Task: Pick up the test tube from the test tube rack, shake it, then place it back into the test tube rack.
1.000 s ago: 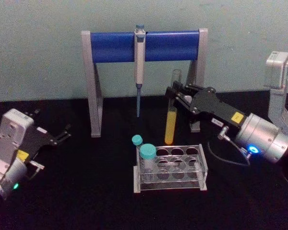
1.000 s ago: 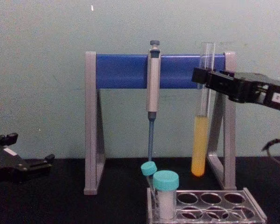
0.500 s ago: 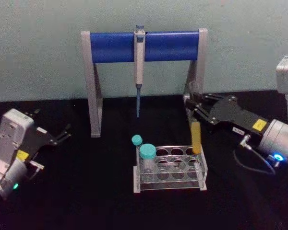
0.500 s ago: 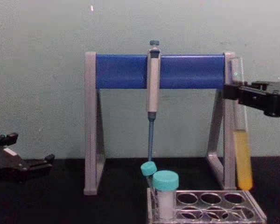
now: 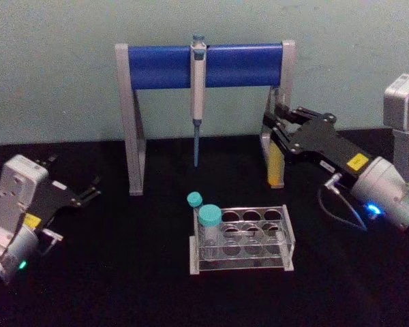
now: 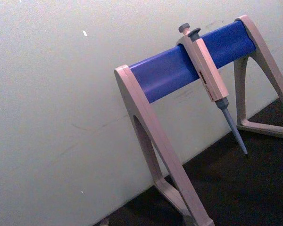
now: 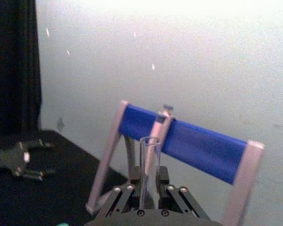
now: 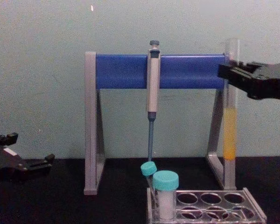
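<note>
My right gripper (image 5: 279,124) is shut on the test tube (image 5: 276,167), a long clear tube with yellow liquid in its lower part. It hangs upright in the air, behind and above the right end of the test tube rack (image 5: 286,235). From the chest, the test tube (image 8: 230,133) sits in front of the stand's right leg, its bottom well above the test tube rack (image 8: 210,206). In the right wrist view the tube's open mouth (image 7: 149,141) rises between the fingers (image 7: 127,190). My left gripper (image 5: 75,176) rests open at the far left of the table.
Two teal-capped vials (image 5: 209,216) stand in the rack's left end. Behind the rack is a grey-and-blue pipette stand (image 5: 163,66) with a pipette (image 5: 198,82) hanging from its bar. The table top is black, and a pale wall is close behind.
The right gripper swung the tube to the right and slightly down toward the rack's right end, then lifted it up again. The left arm stayed still.
</note>
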